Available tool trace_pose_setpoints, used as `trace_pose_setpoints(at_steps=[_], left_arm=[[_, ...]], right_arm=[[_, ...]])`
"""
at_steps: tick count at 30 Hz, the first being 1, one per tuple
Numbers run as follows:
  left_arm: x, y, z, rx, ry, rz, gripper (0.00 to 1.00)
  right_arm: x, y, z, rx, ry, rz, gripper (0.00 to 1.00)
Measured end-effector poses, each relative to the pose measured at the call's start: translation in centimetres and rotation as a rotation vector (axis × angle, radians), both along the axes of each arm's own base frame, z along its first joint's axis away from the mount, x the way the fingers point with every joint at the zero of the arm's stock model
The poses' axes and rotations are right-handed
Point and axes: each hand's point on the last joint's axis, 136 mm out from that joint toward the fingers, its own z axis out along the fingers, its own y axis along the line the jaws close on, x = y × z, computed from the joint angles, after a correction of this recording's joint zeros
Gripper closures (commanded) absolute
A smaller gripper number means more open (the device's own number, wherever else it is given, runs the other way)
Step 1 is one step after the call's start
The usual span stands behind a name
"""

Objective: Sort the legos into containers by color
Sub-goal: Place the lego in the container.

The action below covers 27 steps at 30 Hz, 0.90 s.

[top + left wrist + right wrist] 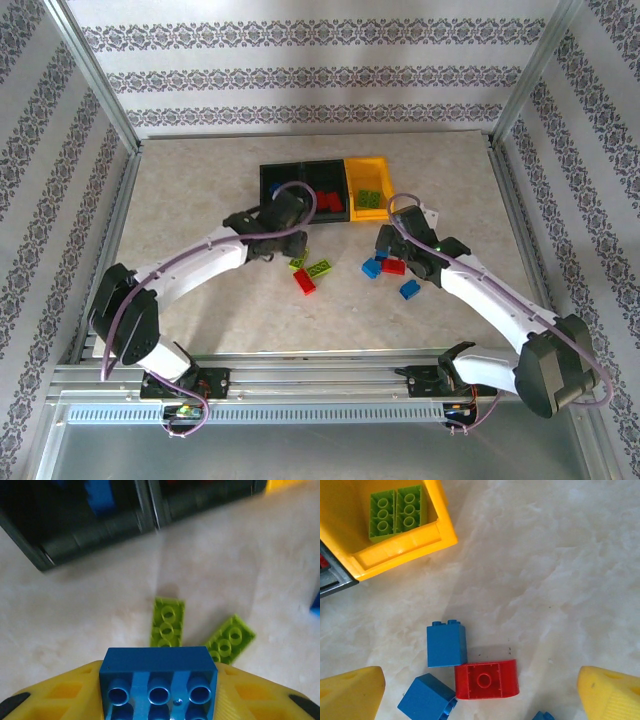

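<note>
Hard glossy plastic is what the legos (318,268) are made of, so each one should be light and stiff, not fragile, but a little slippery on its smooth sides; I think the safe hold is across 2 opposite flat walls, with the pads covering most of the wall, and not on the studs or a corner. The left pincer (159,682) has such a hold: its yellow fingers (60,690) are clamped on a blue brick (158,665), which is carried above the counter (240,565) with its hollow underside toward the wrist camera and sits square between the pads. Ahead of it stand the containers (303,166), 3 bins joined in a row: the left black bin (90,536) has blue pieces inside, the middle black bin (210,501) has red ones, and the yellow bin (400,545) holds 2 lime green pieces (396,511) side by side. So this blue brick probably belongs in the left black bin. Beyond it, 2 more lime green legos (167,622) lie flat on the counter, near each other but apart. The right pincer (481,696) is spread wide and holds nothing; between its fingers, on the counter, a red brick (486,680) touches a tall blue brick (446,644), and a second blue brick (426,699) lies just beside them.
</note>
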Motion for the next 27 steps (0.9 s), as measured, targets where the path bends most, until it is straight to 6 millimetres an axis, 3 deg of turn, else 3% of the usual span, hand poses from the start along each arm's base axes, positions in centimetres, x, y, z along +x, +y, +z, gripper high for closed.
trace_pose_setpoints(at_steps=[3,6,17,21,27], left_arm=[[3.2,0.8,2.0,-0.018,-0.054,0.042,0.53],[5.9,1.6,2.6,-0.015,-0.08,0.072,0.53],[13.9,3.2,0.9,0.081,-0.098,0.131,0.53],[15.2,3.9,-0.5,0.129,-0.082,0.147,0.52],[14.9,4.5,-1.4,0.168,-0.051,0.152,0.49]], right_arm=[[0.0,-0.1,0.2,0.006,-0.009,-0.003,0.02],[-0.3,-0.2,0.0,0.005,-0.007,-0.004,0.01],[-0.5,-0.8,-0.2,0.02,-0.008,-0.038,0.02],[-0.5,-1.2,-0.2,0.026,-0.007,-0.056,0.02],[-0.7,-1.7,-0.2,0.034,-0.007,-0.081,0.02]])
